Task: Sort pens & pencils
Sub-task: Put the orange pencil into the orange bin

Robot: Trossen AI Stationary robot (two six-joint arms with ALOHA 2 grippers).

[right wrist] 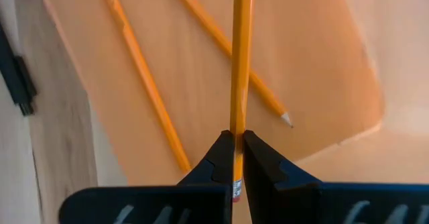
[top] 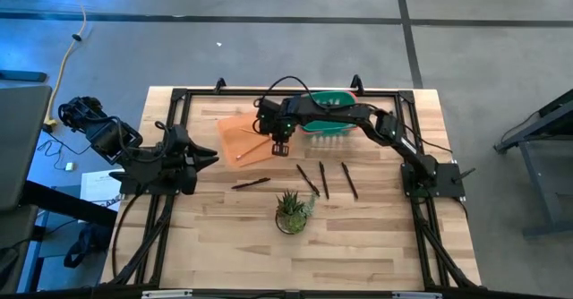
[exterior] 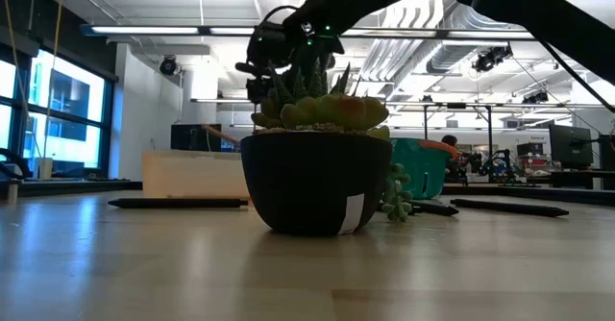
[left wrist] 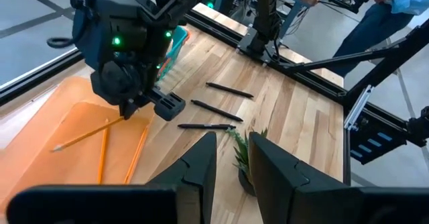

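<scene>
Big open workshop with ceiling strip lights behind, and a pale wood tabletop carrying everything. We're taking the orange tray as our landmark.

The right claw hangs just over the tray's edge on the plant side, pressed together on one pencil, pinching it near its eraser end so the long shaft sticks out ahead over the tray. Two more pencils lie flat inside the tray. The pens are out on the bare wood beyond the tray, three close together near the potted succulent and one lying apart, closer to the tray. A teal bin sits just past the tray, under the right arm.

The left claw waits off beside the tray with its fingers spread apart, holding nothing.

Handling-wise, we reckon these things are light, stiff and smooth. An end pinch lets a pencil swing or pivot, so a mid-shaft grip would be steadier. The pens look thin and lie flat, so we'd come straight down across the middle of the barrel; they'll probably roll if nudged.
</scene>
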